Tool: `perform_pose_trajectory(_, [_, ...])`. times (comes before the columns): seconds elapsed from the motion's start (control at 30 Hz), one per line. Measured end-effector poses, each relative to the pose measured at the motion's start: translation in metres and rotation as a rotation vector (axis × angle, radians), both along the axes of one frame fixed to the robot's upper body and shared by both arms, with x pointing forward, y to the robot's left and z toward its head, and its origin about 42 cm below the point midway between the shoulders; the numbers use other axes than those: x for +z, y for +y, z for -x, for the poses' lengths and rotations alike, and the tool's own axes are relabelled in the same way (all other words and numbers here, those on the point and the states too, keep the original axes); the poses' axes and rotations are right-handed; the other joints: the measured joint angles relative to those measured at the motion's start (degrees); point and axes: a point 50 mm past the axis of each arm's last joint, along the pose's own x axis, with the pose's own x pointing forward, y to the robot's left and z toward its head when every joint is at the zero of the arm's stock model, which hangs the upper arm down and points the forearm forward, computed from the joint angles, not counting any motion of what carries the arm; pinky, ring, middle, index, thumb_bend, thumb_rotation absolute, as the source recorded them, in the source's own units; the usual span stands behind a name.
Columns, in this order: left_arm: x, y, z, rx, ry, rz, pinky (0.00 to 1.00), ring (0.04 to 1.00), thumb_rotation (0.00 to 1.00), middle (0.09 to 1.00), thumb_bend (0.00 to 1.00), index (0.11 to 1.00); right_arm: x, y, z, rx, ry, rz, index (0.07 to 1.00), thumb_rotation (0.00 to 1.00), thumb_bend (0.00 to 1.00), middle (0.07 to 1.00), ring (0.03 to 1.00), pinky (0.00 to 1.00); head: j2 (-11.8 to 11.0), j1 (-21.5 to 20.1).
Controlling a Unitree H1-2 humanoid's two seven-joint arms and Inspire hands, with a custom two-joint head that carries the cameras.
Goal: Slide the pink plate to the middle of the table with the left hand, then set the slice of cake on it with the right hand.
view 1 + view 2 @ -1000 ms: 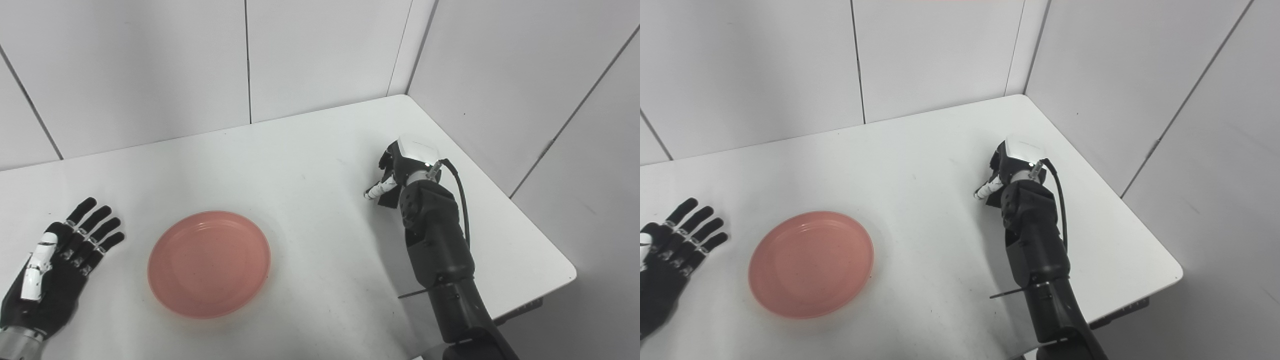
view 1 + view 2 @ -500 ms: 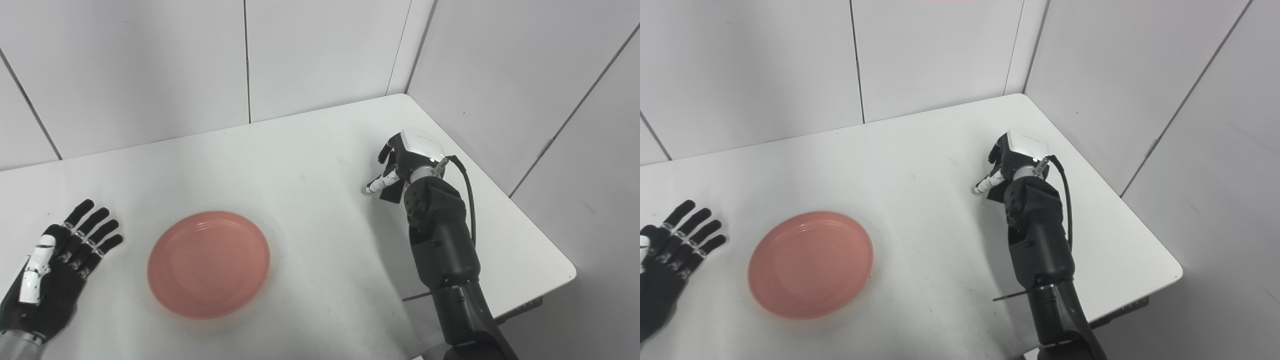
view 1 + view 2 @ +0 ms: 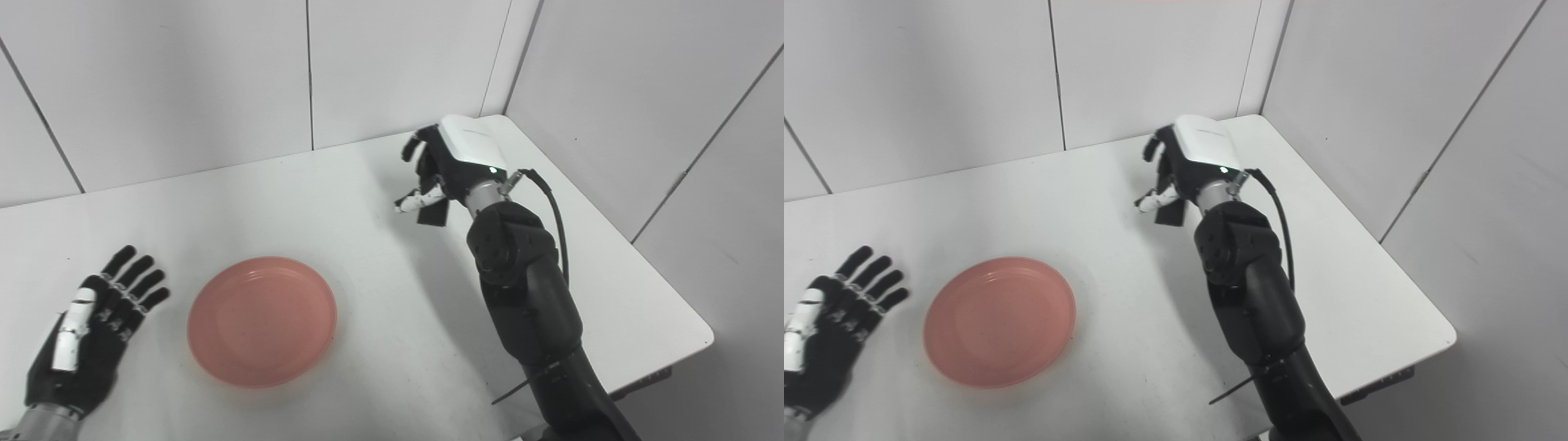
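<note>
White table (image 3: pixel 380 294) in a grey panelled corner; pink plate (image 3: pixel 262 321) lies left of centre.

Right hand (image 3: pixel 450 165) is raised over the far right of the table, fingers curled around a small dark piece (image 3: pixel 433 213), presumably the cake slice; its long axis is unreadable. Plate lies down-left of it, well apart. Left hand (image 3: pixel 92 334) rests flat, fingers spread, empty, just beside the plate's left rim, the nearer hand.

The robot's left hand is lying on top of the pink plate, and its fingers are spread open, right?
Not quite. The left hand is spread open, but it lies flat on the table beside the pink plate, with a gap between them. The left eye view shows this.
</note>
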Motion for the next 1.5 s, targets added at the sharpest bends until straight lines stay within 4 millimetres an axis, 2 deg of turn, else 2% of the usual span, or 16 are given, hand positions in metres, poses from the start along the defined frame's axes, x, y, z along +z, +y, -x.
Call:
perform_pose_trajectory(0.03, [0.001, -0.005, 0.002, 0.004, 0.005, -0.002, 0.86, 0.893, 0.92, 0.908, 0.40, 0.895, 0.004, 0.010, 0.000, 0.032, -0.010, 0.010, 0.539, 0.00, 0.52, 0.412, 0.334, 0.24, 0.0, 0.0])
perform_pose_trajectory(0.07, [0.002, -0.012, 0.005, 0.004, 0.015, -0.002, 0.86, 0.895, 0.94, 0.909, 0.40, 0.896, 0.006, 0.020, -0.001, 0.068, -0.015, 0.019, 0.543, 0.00, 0.52, 0.417, 0.341, 0.25, 0.1, 2.1])
perform_pose_trajectory(0.13, [0.003, -0.024, 0.008, 0.001, 0.023, 0.001, 0.87, 0.900, 0.96, 0.912, 0.39, 0.898, 0.007, 0.038, -0.002, 0.142, -0.014, 0.028, 0.541, 0.00, 0.52, 0.415, 0.341, 0.26, 0.1, 2.1])
perform_pose_trajectory(0.17, [0.003, -0.029, 0.010, 0.004, 0.026, -0.001, 0.87, 0.902, 0.97, 0.913, 0.39, 0.899, 0.005, 0.046, -0.002, 0.172, -0.009, 0.037, 0.540, 0.00, 0.52, 0.414, 0.341, 0.26, 0.2, 4.4])
perform_pose_trajectory(0.2, [0.004, -0.032, 0.010, 0.004, 0.028, -0.004, 0.88, 0.908, 0.98, 0.918, 0.38, 0.903, 0.003, 0.053, -0.003, 0.196, -0.003, 0.046, 0.515, 0.00, 0.52, 0.445, 0.330, 0.25, 0.2, 4.4])
perform_pose_trajectory(0.23, [0.005, -0.037, 0.011, 0.009, 0.030, -0.014, 0.88, 0.913, 0.99, 0.922, 0.38, 0.906, 0.000, 0.061, -0.003, 0.220, 0.006, 0.052, 0.501, 0.00, 0.52, 0.461, 0.330, 0.25, 0.3, 6.2])
perform_pose_trajectory(0.27, [0.005, -0.040, 0.011, 0.014, 0.033, -0.016, 0.89, 0.921, 1.00, 0.928, 0.37, 0.911, -0.004, 0.068, -0.003, 0.241, 0.018, 0.054, 0.514, 0.00, 0.52, 0.439, 0.327, 0.25, 0.4, 7.8])
perform_pose_trajectory(0.37, [0.006, -0.049, 0.011, 0.026, 0.035, -0.021, 0.91, 0.935, 1.00, 0.940, 0.37, 0.919, -0.014, 0.087, -0.004, 0.304, 0.049, 0.066, 0.490, 0.00, 0.53, 0.475, 0.320, 0.24, 0.7, 9.9])
perform_pose_trajectory(0.57, [0.009, -0.067, 0.008, 0.038, 0.061, 0.000, 0.90, 0.924, 1.00, 0.933, 0.36, 0.920, -0.027, 0.112, -0.004, 0.388, 0.085, 0.081, 0.487, 0.00, 0.53, 0.475, 0.286, 0.21, 1.8, 14.3])
perform_pose_trajectory(0.83, [0.012, -0.080, 0.006, 0.048, 0.070, -0.002, 0.90, 0.926, 1.00, 0.936, 0.35, 0.927, -0.039, 0.130, 0.000, 0.466, 0.114, 0.143, 0.488, 0.00, 0.53, 0.476, 0.289, 0.21, 2.5, 16.5])
perform_pose_trajectory(0.93, [0.012, -0.083, 0.006, 0.046, 0.068, -0.011, 0.90, 0.918, 1.00, 0.932, 0.35, 0.924, -0.041, 0.131, 0.001, 0.476, 0.130, 0.156, 0.488, 0.00, 0.53, 0.472, 0.242, 0.17, 2.9, 17.1])
perform_pose_trajectory(1.07, [0.012, -0.084, 0.006, 0.049, 0.066, -0.026, 0.90, 0.920, 1.00, 0.934, 0.36, 0.925, -0.045, 0.128, 0.001, 0.479, 0.141, 0.189, 0.487, 0.00, 0.53, 0.472, 0.247, 0.17, 3.6, 18.1])
perform_pose_trajectory(1.3, [0.014, -0.088, 0.005, 0.054, 0.083, -0.020, 0.90, 0.926, 1.00, 0.938, 0.36, 0.923, -0.064, 0.129, 0.010, 0.512, 0.192, 0.224, 0.487, 0.00, 0.53, 0.477, 0.320, 0.23, 4.0, 18.1])
perform_pose_trajectory(1.37, [0.015, -0.089, 0.005, 0.053, 0.086, -0.016, 0.89, 0.920, 1.00, 0.932, 0.36, 0.919, -0.068, 0.131, 0.012, 0.520, 0.206, 0.233, 0.514, 0.00, 0.52, 0.422, 0.322, 0.23, 4.1, 18.5])
perform_pose_trajectory(1.5, [0.015, -0.091, 0.005, 0.057, 0.087, -0.017, 0.89, 0.918, 1.00, 0.931, 0.36, 0.919, -0.071, 0.131, 0.014, 0.522, 0.212, 0.252, 0.520, 0.00, 0.52, 0.409, 0.344, 0.25, 4.3, 18.8])
